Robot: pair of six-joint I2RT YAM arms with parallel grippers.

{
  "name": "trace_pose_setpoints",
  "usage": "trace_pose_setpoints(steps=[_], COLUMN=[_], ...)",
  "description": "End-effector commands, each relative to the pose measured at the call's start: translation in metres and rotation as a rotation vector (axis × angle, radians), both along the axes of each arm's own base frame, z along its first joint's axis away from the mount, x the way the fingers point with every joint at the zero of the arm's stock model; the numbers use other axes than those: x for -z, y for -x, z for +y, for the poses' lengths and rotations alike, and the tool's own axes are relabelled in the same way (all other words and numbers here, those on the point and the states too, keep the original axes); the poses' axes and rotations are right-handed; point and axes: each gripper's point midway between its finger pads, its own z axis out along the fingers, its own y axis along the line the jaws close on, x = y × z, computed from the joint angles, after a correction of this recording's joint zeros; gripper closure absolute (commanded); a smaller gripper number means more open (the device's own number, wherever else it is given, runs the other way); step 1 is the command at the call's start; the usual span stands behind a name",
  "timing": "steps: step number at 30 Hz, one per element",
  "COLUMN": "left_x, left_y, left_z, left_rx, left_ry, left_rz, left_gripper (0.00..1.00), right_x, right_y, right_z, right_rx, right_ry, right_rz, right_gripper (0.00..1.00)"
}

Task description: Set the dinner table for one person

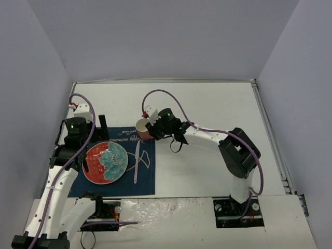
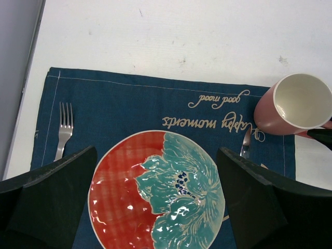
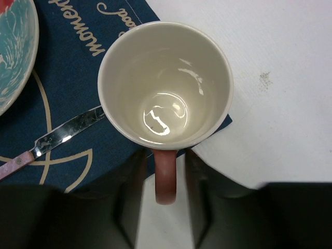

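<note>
- Two cream cursive phrases, "happy moments" and "good mood", run across the navy placemat (image 2: 114, 104), upside down from the left wrist.
- White, matte and plain, the surface (image 1: 207, 104) spreads under everything. It is far wider than the placemat, which lies on its near-left part.
- On the placemat: a red-and-teal plate (image 2: 155, 192), a fork (image 2: 64, 129) to its left and a knife (image 3: 67, 132) to its right.
- A pink mug (image 3: 166, 88), cream inside, stands at the placemat's far right corner.
- Left gripper (image 2: 157, 155) hangs over the plate, jaws spread wide.
- Right gripper (image 3: 165, 155) — jaws closely flank the mug's handle; whether they pinch it, I cannot tell.
</note>
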Motion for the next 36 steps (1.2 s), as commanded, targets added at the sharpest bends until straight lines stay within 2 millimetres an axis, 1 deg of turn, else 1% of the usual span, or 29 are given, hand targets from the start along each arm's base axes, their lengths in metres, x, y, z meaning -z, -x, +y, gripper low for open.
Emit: trace_pose_setpoints(steps=[1,4,6,7,9,10,12,14,16,17,18,19,20,22,23,25,27,29,33,36], left_x=[-0.018,-0.021,-0.023,-0.025,-0.03,-0.032,-0.041,-0.048,-0.05,-0.056,-0.061,-0.064,-0.066,-0.076,-0.08,-0.086,-0.088,-0.097,-0.092,-0.09], left_y=[-0.008,-0.008,-0.009,-0.009,-0.006,-0.005,0.001,0.008,0.017,0.021,0.027,0.033,0.041,0.053,0.062,0.077,0.088,0.107,0.134,0.149], left_z=[0.005,0.003,0.001,0.0,-0.001,-0.001,-0.004,-0.007,-0.008,-0.007,-0.007,-0.006,-0.005,-0.005,-0.004,-0.004,-0.002,0.002,0.01,0.015], left_rx=[-0.017,-0.01,-0.002,0.002,0.005,0.006,0.014,0.023,0.026,0.027,0.026,0.025,0.024,0.027,0.027,0.025,0.019,0.007,-0.02,-0.047], left_ry=[-0.007,-0.001,0.005,0.008,0.02,0.023,0.042,0.068,0.076,0.078,0.08,0.082,0.084,0.093,0.101,0.117,0.123,0.135,0.124,0.135], left_rz=[-0.074,-0.083,-0.097,-0.101,-0.108,-0.109,-0.114,-0.125,-0.112,-0.122,-0.13,-0.135,-0.134,-0.154,-0.165,-0.181,-0.185,-0.232,-0.237,-0.236], left_gripper=[0.03,0.03,0.03,0.03,0.03,0.03,0.03,0.03,0.03,0.03,0.03,0.03,0.03,0.03,0.03,0.03,0.03,0.03,0.03,0.03], right_x=[-0.063,-0.076,-0.081,-0.088,-0.098,-0.106,-0.127,-0.142,-0.162,-0.168,-0.183,-0.193,-0.196,-0.214,-0.211,-0.227,-0.235,-0.244,-0.254,-0.256], right_y=[-0.019,-0.018,-0.018,-0.017,-0.017,-0.017,-0.017,-0.015,-0.01,-0.011,-0.006,-0.001,0.001,0.013,0.017,0.032,0.043,0.065,0.091,0.105], right_z=[0.015,0.011,0.007,0.005,-0.002,-0.006,-0.021,-0.035,-0.056,-0.068,-0.081,-0.095,-0.108,-0.132,-0.144,-0.176,-0.194,-0.226,-0.26,-0.284], right_rx=[0.032,0.048,0.06,0.068,0.093,0.107,0.164,0.218,0.283,0.335,0.373,0.413,0.456,0.517,0.554,0.636,0.682,0.752,0.823,0.872], right_ry=[-0.134,-0.15,-0.155,-0.161,-0.164,-0.168,-0.181,-0.193,-0.206,-0.203,-0.224,-0.238,-0.24,-0.283,-0.272,-0.302,-0.334,-0.385,-0.488,-0.534], right_rz=[-0.148,-0.166,-0.169,-0.178,-0.194,-0.206,-0.239,-0.255,-0.281,-0.3,-0.317,-0.329,-0.336,-0.357,-0.362,-0.388,-0.393,-0.406,-0.425,-0.451], right_gripper=[0.51,0.36,0.25,0.2,0.13,0.12,0.07,0.01,0.0,0.0,0.0,0.0,0.0,0.0,0.0,0.0,0.0,0.0,0.0,0.0])
